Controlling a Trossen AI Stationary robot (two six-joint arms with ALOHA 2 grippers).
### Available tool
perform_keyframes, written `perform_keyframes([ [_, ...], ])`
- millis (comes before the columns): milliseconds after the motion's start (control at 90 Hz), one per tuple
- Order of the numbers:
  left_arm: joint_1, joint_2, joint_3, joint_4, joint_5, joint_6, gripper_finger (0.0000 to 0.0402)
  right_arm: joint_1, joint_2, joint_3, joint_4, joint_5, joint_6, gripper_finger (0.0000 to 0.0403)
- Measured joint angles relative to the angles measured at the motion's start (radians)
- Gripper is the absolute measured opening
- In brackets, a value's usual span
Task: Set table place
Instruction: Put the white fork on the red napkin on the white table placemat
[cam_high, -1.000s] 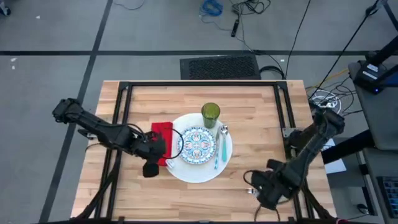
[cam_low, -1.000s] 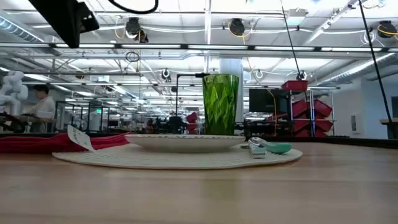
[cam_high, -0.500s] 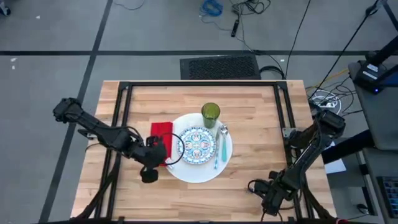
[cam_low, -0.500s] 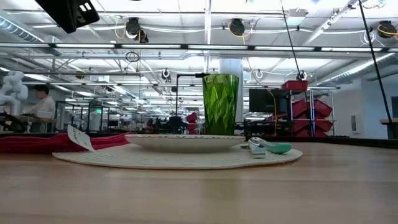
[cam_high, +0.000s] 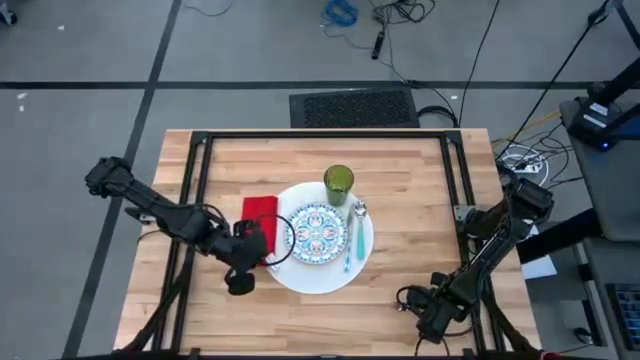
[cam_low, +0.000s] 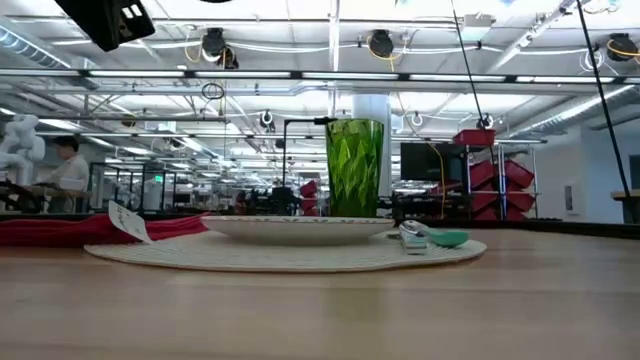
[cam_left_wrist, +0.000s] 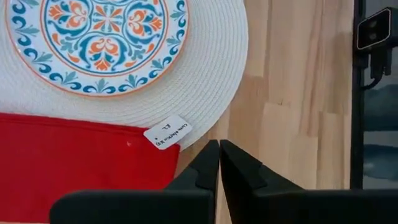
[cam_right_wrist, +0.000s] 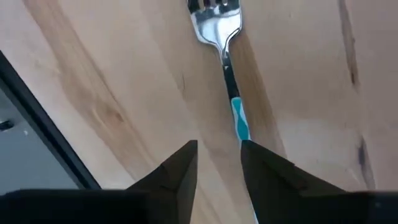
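The white round mat-like plate (cam_high: 322, 270) lies mid-table with the blue-and-red patterned plate (cam_high: 318, 233) on it. The green tumbler (cam_high: 338, 182) stands at its far edge and the teal-handled spoon (cam_high: 350, 238) lies on its right side. The red napkin (cam_high: 258, 222) lies flat at its left, with a white tag (cam_left_wrist: 167, 131). My left gripper (cam_left_wrist: 219, 163) is shut and hovers over the napkin's near corner. My right gripper (cam_right_wrist: 217, 163) is open over a teal-handled fork (cam_right_wrist: 225, 59) on the wood at the near right. The fork's handle end (cam_right_wrist: 242, 130) runs under the right finger.
The black frame rail (cam_high: 196, 190) runs around the table (cam_high: 400, 170); my right arm crosses it at the right side. Bare wood lies between the white plate and the near edge (cam_low: 320, 310).
My right gripper has moved a little toward the table's near edge. My left gripper has drawn back a little toward the near edge, away from the napkin, and has risen slightly. The place setting has stayed still.
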Motion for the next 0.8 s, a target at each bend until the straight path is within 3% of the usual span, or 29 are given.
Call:
perform_keyframes([
  [422, 0.000, 0.000, 0.000, 0.004, 0.000, 0.000, 0.0000, -0.003, 0.003, 0.029, -0.068, 0.093, -0.078, 0.0105],
  [700, 0.000, 0.000, 0.000, 0.004, 0.000, 0.000, 0.0000, -0.007, 0.098, 0.027, -0.061, 0.091, -0.079, 0.0104],
  [800, 0.000, 0.000, 0.000, 0.003, 0.000, 0.000, 0.0000, -0.021, 0.112, 0.026, -0.057, 0.060, -0.031, 0.0080],
])
